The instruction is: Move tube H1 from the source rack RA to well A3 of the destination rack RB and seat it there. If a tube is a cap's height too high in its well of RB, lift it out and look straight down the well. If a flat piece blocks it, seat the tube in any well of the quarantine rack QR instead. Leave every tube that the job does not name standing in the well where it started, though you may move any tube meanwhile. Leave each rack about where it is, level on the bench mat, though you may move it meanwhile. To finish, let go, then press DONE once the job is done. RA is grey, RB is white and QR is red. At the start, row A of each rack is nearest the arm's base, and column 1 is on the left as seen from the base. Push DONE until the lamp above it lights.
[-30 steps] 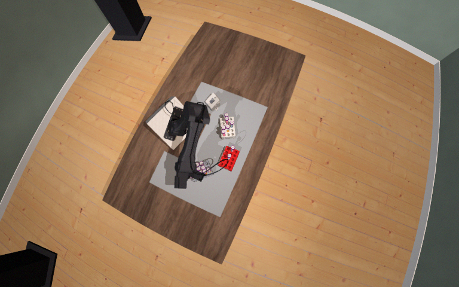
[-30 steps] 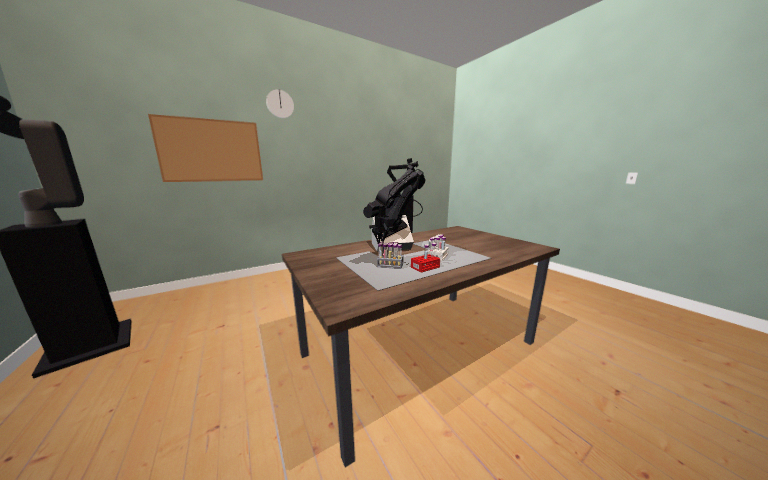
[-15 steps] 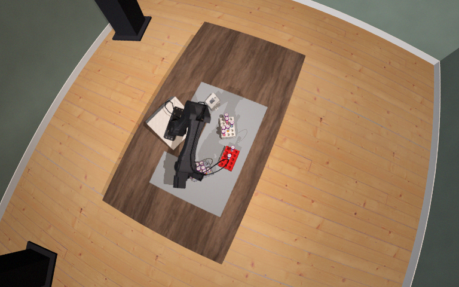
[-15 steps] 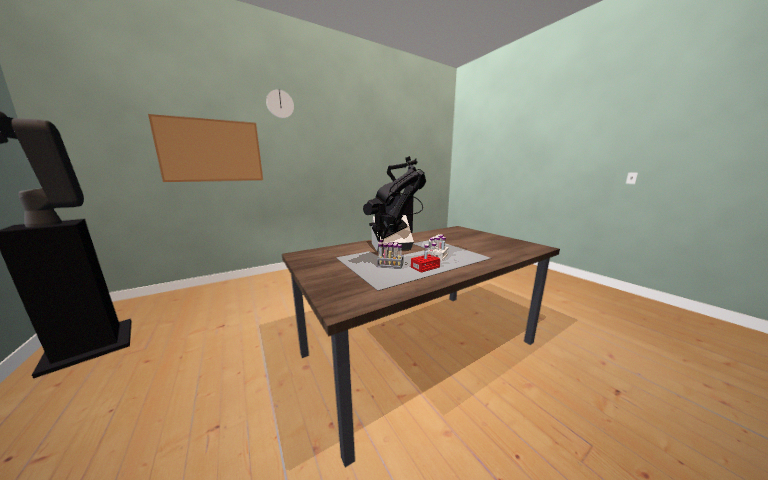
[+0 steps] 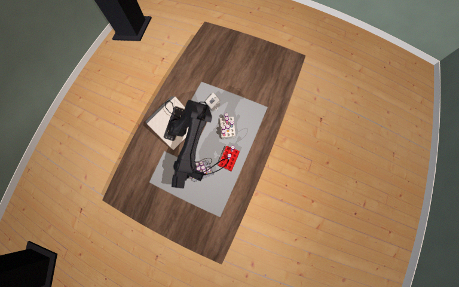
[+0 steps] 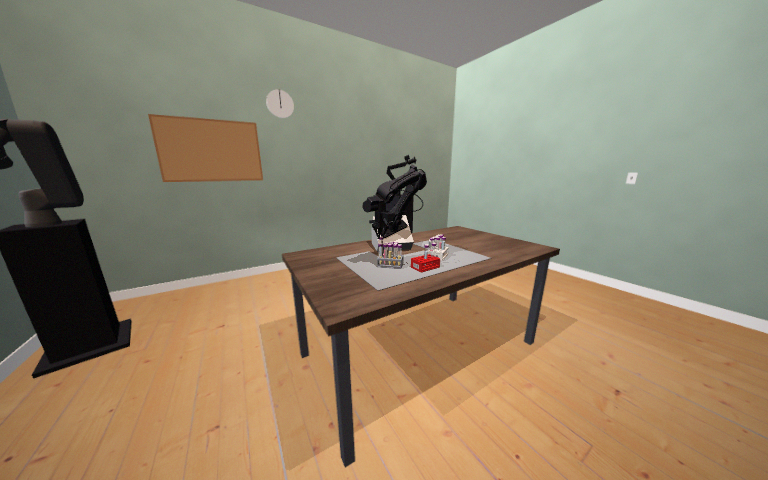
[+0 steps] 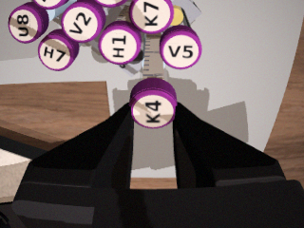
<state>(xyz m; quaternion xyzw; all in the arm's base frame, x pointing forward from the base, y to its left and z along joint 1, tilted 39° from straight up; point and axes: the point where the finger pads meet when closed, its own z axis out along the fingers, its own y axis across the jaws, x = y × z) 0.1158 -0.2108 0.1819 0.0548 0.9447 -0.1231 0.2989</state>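
Fingers grasping K4 [image 7: 153,106]; swinging it sideways could knock H1 [image 7: 120,44] or V5 [image 7: 180,47], lift height unclear.

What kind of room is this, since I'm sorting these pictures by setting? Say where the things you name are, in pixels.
Probably a lab-style robot workroom: purple-capped tubes [image 7: 180,49] stand in racks, a black robot arm [image 5: 193,142] [image 6: 397,193] works over a dark wooden table [image 5: 257,70] [image 6: 328,303], and a brown pinboard [image 6: 206,148] hangs on the green wall.
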